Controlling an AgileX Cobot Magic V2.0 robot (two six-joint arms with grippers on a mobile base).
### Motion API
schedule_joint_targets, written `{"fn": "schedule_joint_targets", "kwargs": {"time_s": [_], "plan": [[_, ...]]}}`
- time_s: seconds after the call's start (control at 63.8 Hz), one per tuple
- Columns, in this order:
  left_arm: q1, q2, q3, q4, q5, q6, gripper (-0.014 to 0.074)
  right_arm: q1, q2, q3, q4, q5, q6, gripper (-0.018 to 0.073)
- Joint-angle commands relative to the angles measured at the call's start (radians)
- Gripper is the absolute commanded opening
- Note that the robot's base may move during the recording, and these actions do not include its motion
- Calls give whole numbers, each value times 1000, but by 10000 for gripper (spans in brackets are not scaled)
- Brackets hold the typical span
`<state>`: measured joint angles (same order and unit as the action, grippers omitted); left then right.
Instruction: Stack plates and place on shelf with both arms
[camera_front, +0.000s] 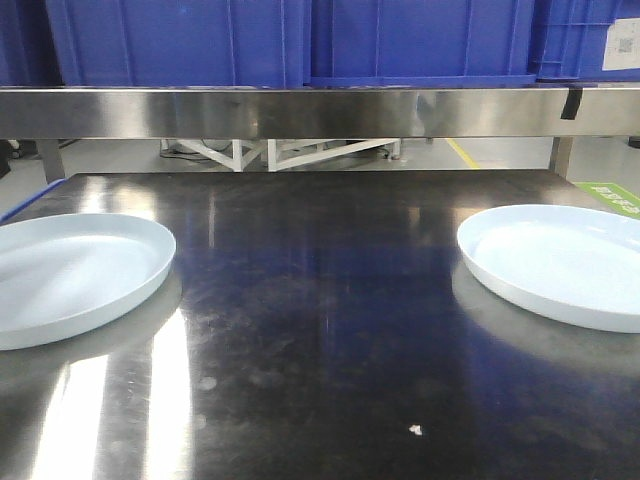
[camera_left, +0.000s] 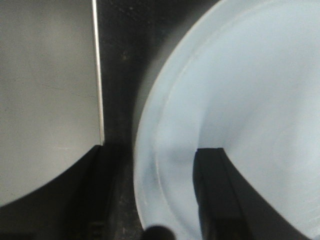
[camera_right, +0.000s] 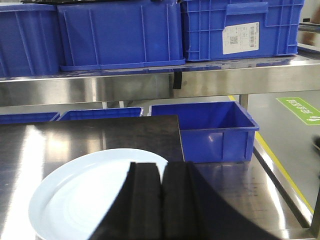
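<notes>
The left plate (camera_front: 70, 275) and right plate (camera_front: 560, 260) lie flat before the shelf (camera_front: 300, 112), one toward each end, well apart. Our left gripper (camera_left: 157, 200) gapes wide astride the left plate's rim; our right gripper (camera_right: 161, 172) is pressed closed on nothing. We judge the plates stiff, slick and breakable, best pinched at the low rim.

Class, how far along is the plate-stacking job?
Nothing done: both round white plates lie apart on the dark steel tabletop. In hand: the left gripper, jaws open, straddles one plate's rim. Left: stacking them, then lifting onto the brushed stainless-steel shelf.
</notes>
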<state>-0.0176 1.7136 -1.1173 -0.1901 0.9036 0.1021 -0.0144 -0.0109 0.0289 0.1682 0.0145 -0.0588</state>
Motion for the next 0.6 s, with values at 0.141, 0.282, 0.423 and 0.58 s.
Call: {"fn": "schedule_joint_targets", "kwargs": {"time_s": [0.141, 0.282, 0.423, 0.58], "plan": [[-2, -7, -30, -17, 0, 1, 237, -7, -21, -16, -3, -84, -2, 57], [-2, -7, -31, -17, 2, 1, 82, -7, -21, -16, -3, -84, -2, 57], [-2, -19, -42, -17, 7, 1, 90, -7, -21, -16, -3, -84, -2, 57], [-2, -72, -82, -17, 15, 1, 90, -7, -21, -16, -3, -84, -2, 57]]}}
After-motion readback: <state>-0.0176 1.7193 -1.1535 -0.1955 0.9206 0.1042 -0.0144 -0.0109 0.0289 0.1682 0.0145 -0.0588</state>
